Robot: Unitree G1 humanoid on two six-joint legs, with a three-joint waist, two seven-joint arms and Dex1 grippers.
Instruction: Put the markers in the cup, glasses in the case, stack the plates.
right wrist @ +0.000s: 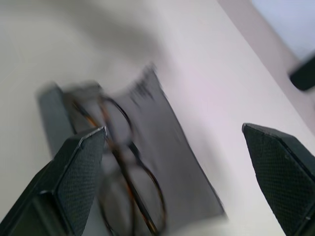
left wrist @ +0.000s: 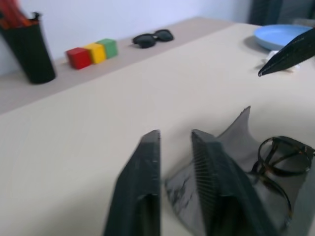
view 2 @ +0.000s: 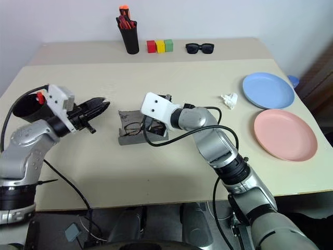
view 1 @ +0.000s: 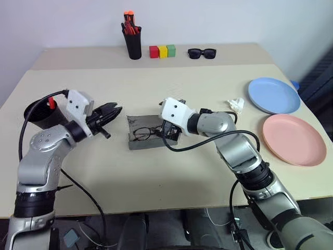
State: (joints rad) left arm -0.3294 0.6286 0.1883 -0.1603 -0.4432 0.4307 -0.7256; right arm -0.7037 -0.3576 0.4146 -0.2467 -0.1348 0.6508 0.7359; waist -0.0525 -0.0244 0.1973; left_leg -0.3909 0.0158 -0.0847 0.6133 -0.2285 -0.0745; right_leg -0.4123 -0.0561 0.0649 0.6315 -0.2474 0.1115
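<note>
Closest beneath me lay the oblong grey felt-like case [view 1: 147, 136], its lid open, with the thin dark wire-rimmed glasses [view 1: 144, 133] resting inside it. My right gripper [right wrist: 177, 172] hung just over that case, its two black fingers [right wrist: 74, 182] spread wide apart with nothing between them; in the right wrist view the spectacles sat directly below the gap. My left gripper [view 1: 110, 113] was raised off the pale beige table [view 1: 171, 177] just to the left of the case, pointing towards it, with its fingers [left wrist: 140, 189] drawn close, a narrow slit left between them and nothing held.

Behind my left wrist stood the wide matte black cup [view 1: 39, 113], with a red tip [view 1: 52, 103] showing at its rim; I could not tell what else it held. Well off to the right of my right gripper lay the round light blue plate [view 1: 273, 95], and nearer me beside it the salmon pink plate [view 1: 293, 139], apart and unstacked. A small crumpled white scrap [view 1: 236, 104] sat between the right gripper and the blue plate.

Along the far edge stood a tall black pen holder [view 1: 133, 44] with orange-red pens [view 1: 129, 23], then red, yellow and green blocks [view 1: 162, 51], then thick black sunglasses [view 1: 202, 53].
</note>
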